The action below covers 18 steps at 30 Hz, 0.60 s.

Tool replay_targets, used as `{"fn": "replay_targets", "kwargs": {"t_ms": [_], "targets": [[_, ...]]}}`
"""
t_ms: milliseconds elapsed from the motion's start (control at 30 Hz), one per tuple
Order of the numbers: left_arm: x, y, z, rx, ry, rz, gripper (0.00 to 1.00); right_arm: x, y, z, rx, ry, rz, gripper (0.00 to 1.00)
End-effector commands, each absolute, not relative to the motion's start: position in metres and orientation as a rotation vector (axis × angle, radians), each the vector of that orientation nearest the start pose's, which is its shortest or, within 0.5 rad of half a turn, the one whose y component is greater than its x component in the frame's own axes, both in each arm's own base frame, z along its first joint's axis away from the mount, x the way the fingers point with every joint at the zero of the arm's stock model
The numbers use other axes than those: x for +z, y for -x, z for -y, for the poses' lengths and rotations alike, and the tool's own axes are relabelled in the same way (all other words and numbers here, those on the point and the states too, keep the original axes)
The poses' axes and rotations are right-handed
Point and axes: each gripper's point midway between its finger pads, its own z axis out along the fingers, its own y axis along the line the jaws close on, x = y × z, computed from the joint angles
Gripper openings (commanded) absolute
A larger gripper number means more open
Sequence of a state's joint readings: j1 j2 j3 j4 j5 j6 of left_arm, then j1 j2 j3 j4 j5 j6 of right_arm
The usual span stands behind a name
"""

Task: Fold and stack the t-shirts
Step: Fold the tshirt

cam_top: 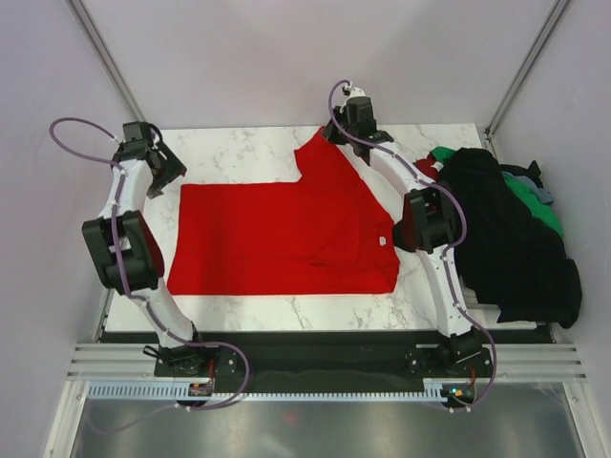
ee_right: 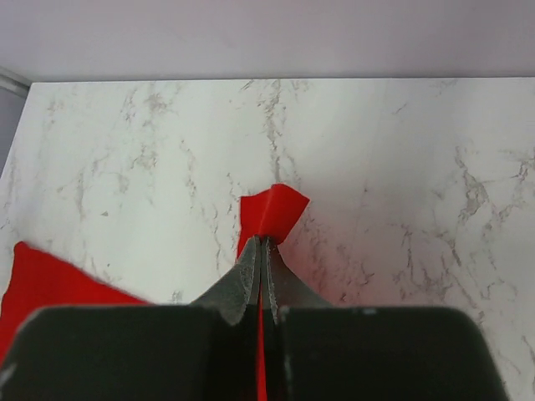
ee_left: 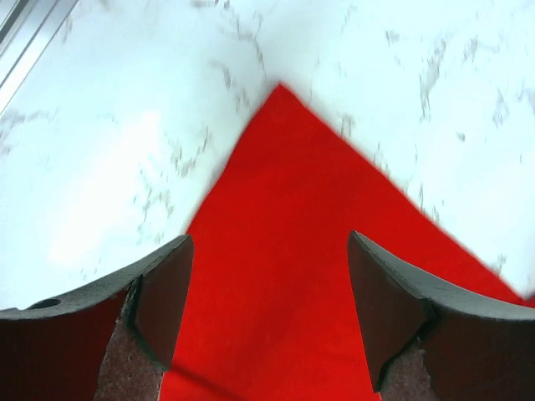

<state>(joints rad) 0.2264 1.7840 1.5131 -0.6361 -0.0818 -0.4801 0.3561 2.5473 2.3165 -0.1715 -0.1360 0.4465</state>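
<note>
A bright red t-shirt (cam_top: 277,239) lies spread flat on the marble table (cam_top: 239,153), its white neck label (cam_top: 382,240) toward the right. My left gripper (cam_top: 172,176) hovers over the shirt's far left corner (ee_left: 280,109). In the left wrist view this gripper (ee_left: 267,309) is open, its dark fingers (ee_left: 163,301) on either side of red cloth. My right gripper (cam_top: 332,136) is at the far edge, shut on the tip of the upper sleeve. In the right wrist view a small flap of red cloth (ee_right: 272,213) pokes out past the gripper's (ee_right: 266,244) pinched tips.
A heap of other t-shirts sits at the right edge of the table, mostly black (cam_top: 511,239) with green (cam_top: 530,200) and a bit of dark red (cam_top: 425,167) showing. Grey walls and metal frame posts (cam_top: 105,67) enclose the table on three sides.
</note>
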Motion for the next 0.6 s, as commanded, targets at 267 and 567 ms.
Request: {"fn": "replay_targets", "kwargs": {"t_ms": [267,567], "targets": [[0.091,-0.53,-0.112,-0.073,0.868,-2.349,0.72,0.19,-0.585,-0.316,0.711,0.129,-1.982,0.0],[0.053,-0.534,-0.112,-0.078,0.884,-2.413,0.65,0.183,-0.564,-0.306,0.703,0.123,-2.01,0.0]]}}
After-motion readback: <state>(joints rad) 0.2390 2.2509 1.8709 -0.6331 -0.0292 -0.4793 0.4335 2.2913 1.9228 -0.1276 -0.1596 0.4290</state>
